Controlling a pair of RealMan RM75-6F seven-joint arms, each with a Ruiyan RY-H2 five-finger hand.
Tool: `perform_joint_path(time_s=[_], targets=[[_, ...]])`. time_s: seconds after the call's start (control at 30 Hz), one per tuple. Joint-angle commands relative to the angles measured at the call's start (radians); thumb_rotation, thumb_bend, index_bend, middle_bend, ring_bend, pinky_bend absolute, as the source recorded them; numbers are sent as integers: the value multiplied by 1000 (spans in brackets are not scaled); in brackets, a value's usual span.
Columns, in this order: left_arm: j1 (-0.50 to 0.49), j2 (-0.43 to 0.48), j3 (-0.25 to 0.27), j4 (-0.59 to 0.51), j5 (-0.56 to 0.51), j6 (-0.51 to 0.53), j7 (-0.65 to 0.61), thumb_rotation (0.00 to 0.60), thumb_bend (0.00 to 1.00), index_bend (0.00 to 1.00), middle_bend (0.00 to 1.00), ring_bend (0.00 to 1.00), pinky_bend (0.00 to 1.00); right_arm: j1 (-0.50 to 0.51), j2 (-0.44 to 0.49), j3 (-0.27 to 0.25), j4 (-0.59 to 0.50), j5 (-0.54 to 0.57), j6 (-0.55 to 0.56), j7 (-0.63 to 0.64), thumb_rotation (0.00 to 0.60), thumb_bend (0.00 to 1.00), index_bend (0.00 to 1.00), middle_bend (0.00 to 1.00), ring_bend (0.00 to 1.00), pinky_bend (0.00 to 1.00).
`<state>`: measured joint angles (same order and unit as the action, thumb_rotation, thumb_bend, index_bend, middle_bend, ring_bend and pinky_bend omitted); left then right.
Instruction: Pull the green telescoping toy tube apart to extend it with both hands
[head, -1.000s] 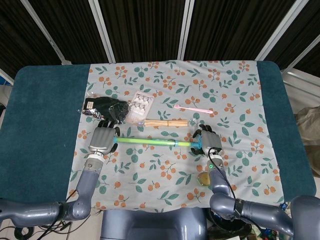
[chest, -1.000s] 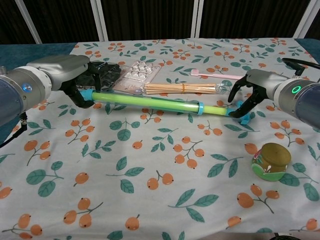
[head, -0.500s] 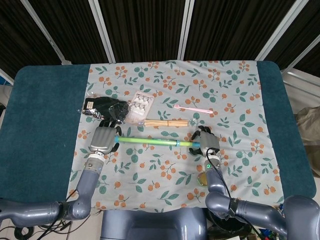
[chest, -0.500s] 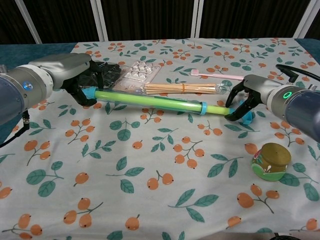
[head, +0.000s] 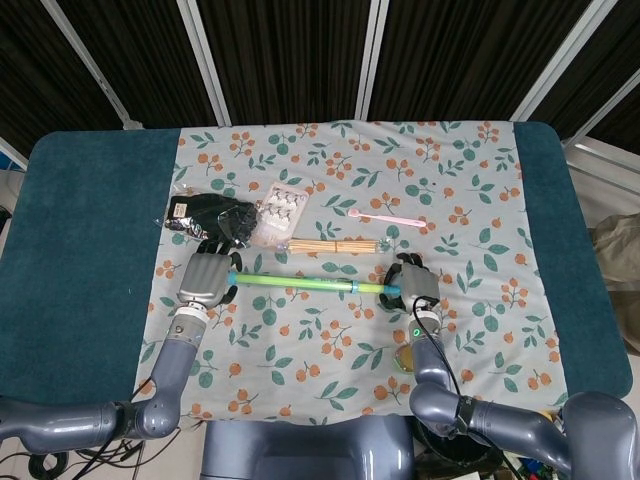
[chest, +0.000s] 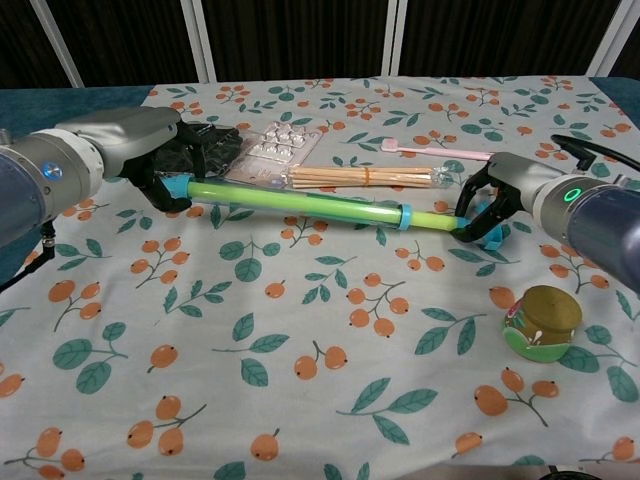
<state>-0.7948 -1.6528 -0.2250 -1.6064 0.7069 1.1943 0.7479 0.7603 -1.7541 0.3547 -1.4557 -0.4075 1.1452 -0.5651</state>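
The green telescoping tube (head: 300, 283) (chest: 300, 203) lies across the flowered cloth, its thin inner section showing past a blue ring (chest: 403, 214). My left hand (head: 203, 280) (chest: 140, 150) grips its thick left end at the blue cap. My right hand (head: 412, 283) (chest: 505, 190) has its fingers curled around the blue tip at the thin right end. The tube hangs just over the cloth between the two hands.
Behind the tube lie a bundle of wooden sticks (head: 335, 245) (chest: 365, 176), a blister pack (head: 280, 210), a black pouch (head: 215, 215) and a pink spoon (head: 388, 217). A small jar (head: 408, 358) (chest: 540, 322) stands near my right forearm.
My right hand's fingers have closed in around the tube's blue right tip, and the hand has shifted slightly. The left hand keeps its grip, and the tube has barely moved.
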Motion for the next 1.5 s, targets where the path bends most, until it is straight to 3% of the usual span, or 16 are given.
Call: perform_joint_path(time_s=[0.03,0.4,1.13,1.5], targets=[[1,2,1,-2,2,-1,-4,600,363,530,177,20,134,-2,1,1,-1,-5,-2,4,600,356,576,137,44,187],[3,12,5,-17,9,5,-9,600,363,531,178,20,134,-16,23,-4,-28,-44,2,20,600,485,630,149,44,187],[85,138,55,-125,66,65,-57,600,363,535,178,20,134,-68,173,4,-119,-80,63,12,600,503,639,150,44,187],[132,201,85,-116,86,63,-95,600,363,535,179,20,134,-99,236,-2,-136,-93,87,17,600,505,643,150,44,188]])
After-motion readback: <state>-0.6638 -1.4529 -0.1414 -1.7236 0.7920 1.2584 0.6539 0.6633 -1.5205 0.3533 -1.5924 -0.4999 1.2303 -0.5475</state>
